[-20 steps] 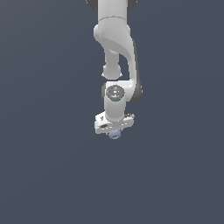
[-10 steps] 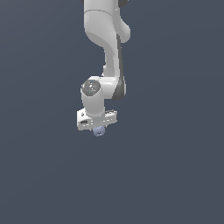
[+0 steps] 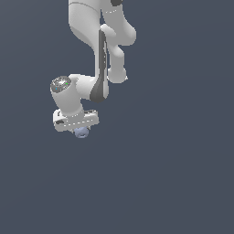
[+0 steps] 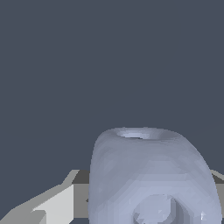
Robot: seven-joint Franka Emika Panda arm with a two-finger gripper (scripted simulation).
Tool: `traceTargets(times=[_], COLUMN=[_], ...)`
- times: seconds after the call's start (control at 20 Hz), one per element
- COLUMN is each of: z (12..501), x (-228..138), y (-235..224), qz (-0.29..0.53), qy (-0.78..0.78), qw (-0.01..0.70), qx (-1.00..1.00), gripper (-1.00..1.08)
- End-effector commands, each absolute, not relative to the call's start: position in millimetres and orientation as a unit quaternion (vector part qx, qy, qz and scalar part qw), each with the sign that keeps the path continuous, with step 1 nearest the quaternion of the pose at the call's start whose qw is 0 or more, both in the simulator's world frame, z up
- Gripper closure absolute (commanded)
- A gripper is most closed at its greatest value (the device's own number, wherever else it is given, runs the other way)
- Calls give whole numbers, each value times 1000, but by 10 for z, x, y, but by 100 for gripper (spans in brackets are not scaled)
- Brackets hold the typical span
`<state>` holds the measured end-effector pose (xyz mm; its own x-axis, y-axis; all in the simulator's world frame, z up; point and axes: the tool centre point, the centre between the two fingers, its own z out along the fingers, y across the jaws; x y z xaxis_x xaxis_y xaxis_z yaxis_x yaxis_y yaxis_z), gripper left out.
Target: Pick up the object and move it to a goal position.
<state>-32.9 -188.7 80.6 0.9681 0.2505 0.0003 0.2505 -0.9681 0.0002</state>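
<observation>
On my wrist view the object (image 4: 151, 175) fills the near frame, a pale lavender-blue lump with a ring-like hollow on its face and another on its upper end; a white finger (image 4: 52, 205) shows just beside it. I read the fingers as closed on the object. In the exterior view, the gripper (image 3: 81, 130) hangs from the white arm (image 3: 98, 68) toward that view's left, with the object (image 3: 82, 133) peeking out just beneath the hand against plain dark grey.

Plain, uniform dark slate-grey surface (image 3: 183, 183) fills the whole scene; no edge, seam or marking shows anywhere across it
</observation>
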Motion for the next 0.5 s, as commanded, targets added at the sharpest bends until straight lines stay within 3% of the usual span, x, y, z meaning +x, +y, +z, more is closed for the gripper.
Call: traceTargets(times=[0.0,0.45], z=[843,894], x=[-346,-351], y=[-2078,-2361], qz=[0,0], qy=[127,127], qw=[0,0], qx=[992,992], gripper=[108,108])
